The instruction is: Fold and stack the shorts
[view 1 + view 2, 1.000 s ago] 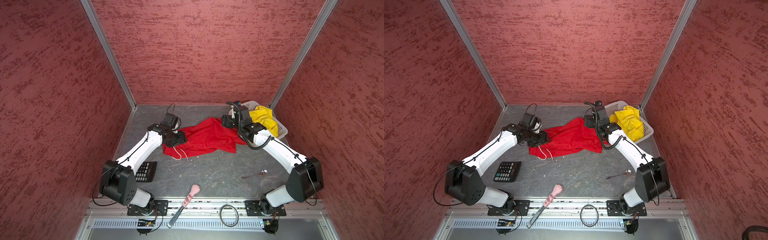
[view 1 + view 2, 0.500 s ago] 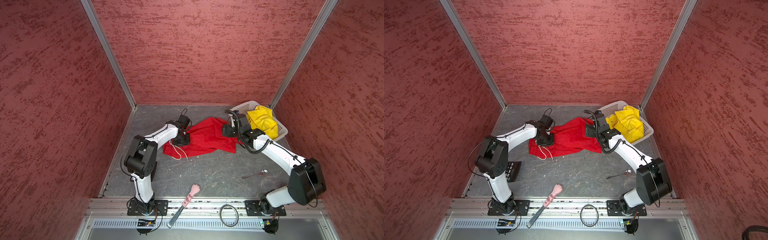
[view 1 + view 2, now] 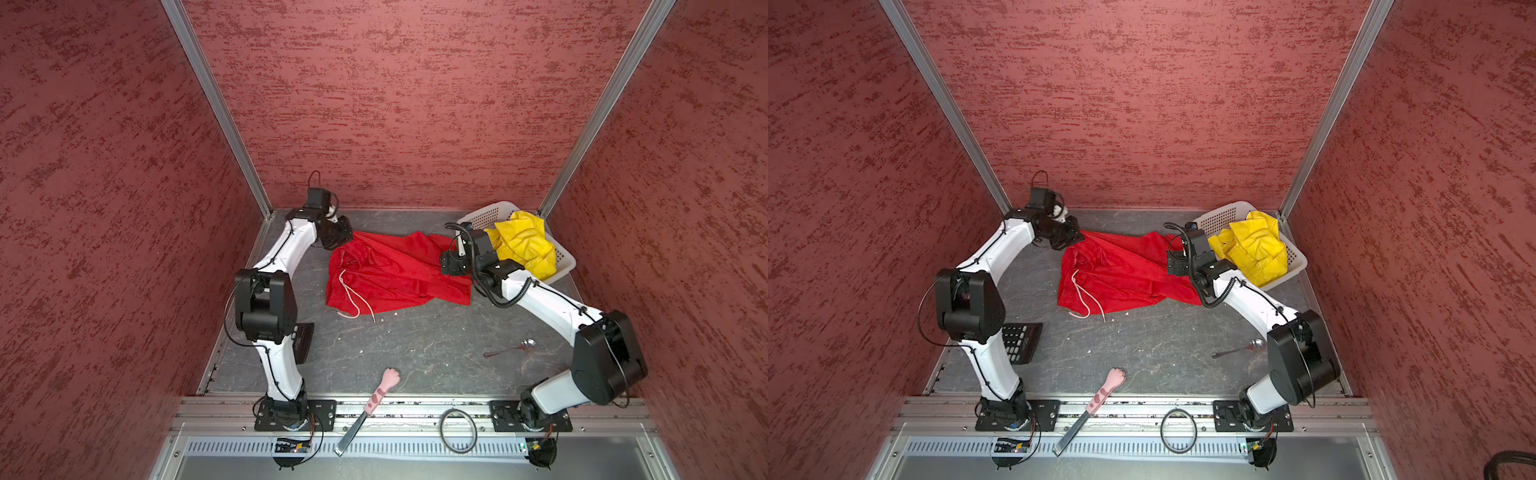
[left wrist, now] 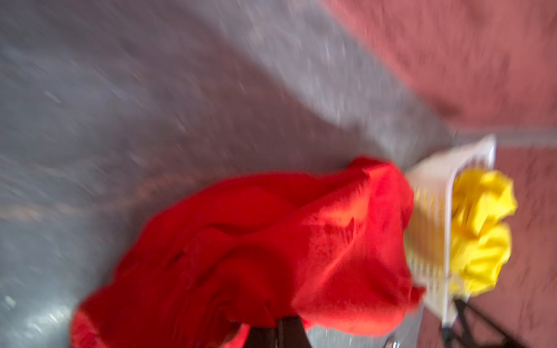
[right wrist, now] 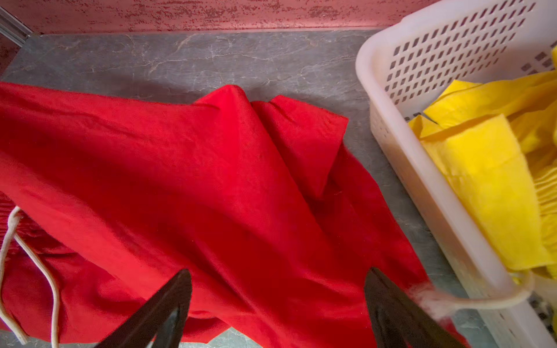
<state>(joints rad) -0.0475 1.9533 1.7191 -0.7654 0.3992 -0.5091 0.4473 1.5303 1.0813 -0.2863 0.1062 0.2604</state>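
Left gripper [image 3: 345,240], jaws closed, pinches a corner of the red shorts [image 3: 395,274], which spread over the grey table [image 3: 415,345] from it across to the right gripper [image 5: 278,271]. That one hangs just above the cloth's other end, jaws wide apart and holding nothing. Yellow shorts [image 3: 524,245] lie heaped in a white basket [image 3: 484,214] just beside the right gripper, away from the left.

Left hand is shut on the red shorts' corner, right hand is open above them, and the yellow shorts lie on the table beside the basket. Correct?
Not quite: the yellow shorts lie inside the white basket, not beside it, as the right wrist view shows. The rest holds: left hand shut on the red shorts, right hand open above them.
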